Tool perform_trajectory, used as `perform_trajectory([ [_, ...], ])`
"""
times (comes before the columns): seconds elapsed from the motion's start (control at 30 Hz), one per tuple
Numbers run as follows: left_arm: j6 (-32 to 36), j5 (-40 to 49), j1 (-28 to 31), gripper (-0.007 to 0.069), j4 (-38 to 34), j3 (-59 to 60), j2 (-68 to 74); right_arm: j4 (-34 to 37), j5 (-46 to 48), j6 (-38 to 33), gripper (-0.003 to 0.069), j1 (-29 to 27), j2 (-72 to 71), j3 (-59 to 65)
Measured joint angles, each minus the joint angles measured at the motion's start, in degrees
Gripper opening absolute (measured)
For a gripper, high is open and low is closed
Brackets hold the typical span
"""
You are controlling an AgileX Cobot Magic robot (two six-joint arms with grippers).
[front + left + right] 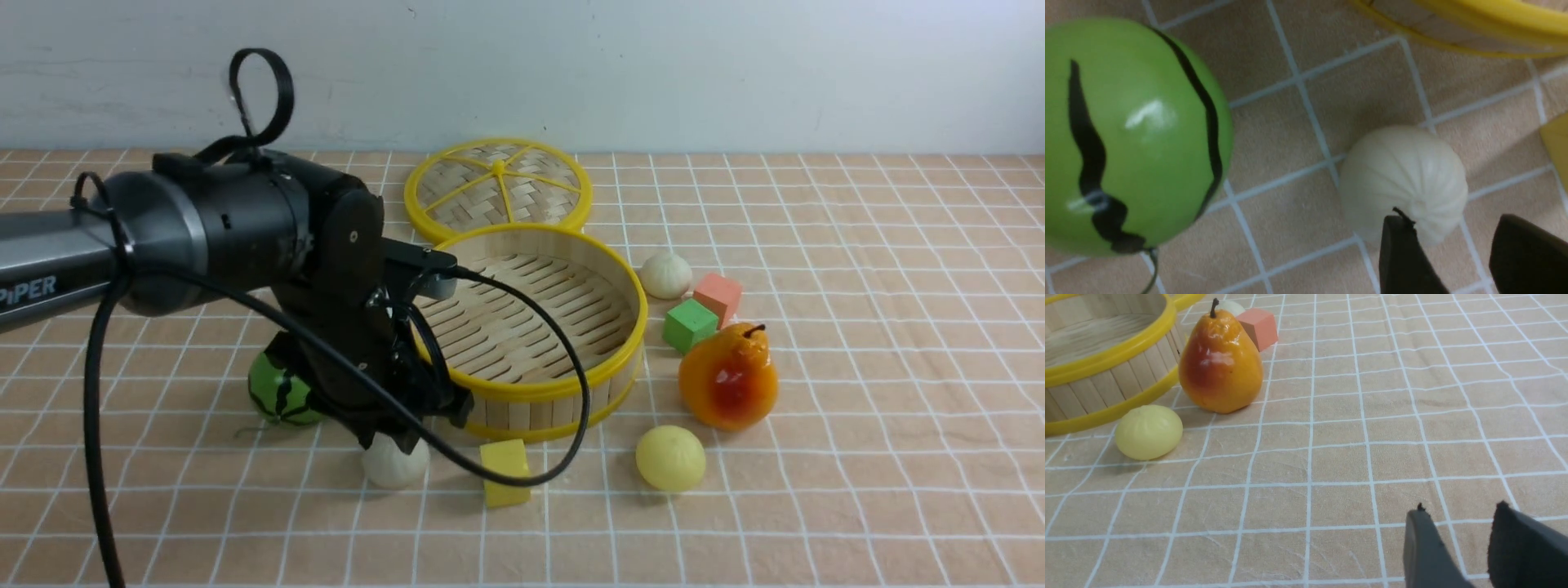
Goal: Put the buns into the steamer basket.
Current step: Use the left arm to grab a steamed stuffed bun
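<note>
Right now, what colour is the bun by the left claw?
Off-white bun, faint pleats; left wrist view shows it best.

The tablecloth is matt peach fabric with a white grid, faintly creased. The steamer basket has dull, grainy bamboo slats between smooth, shiny yellow plastic rims. The lid at the far side is woven bamboo strip under the same yellow plastic. The watermelon ball and pear are smooth and glossy, with bright highlights. The off-white bun and pale yellow bun look matt and finely pleated. The left arm looks like matt black plastic with a satin grey tube.
</note>
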Motion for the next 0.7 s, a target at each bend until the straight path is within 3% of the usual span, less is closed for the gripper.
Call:
perform_trajectory([
  [0.4, -1.28, -6.11, 0.00, 0.0252, 5.83, -0.07, 3.29, 0.00, 0.00, 0.00, 0.0241, 0.00, 0.00, 0.00],
  [0.7, -2.50, -4.29, 0.00, 0.0223, 4.87, -0.12, 4.36, 0.00, 0.00, 0.00, 0.0241, 0.00, 0.00, 0.00],
])
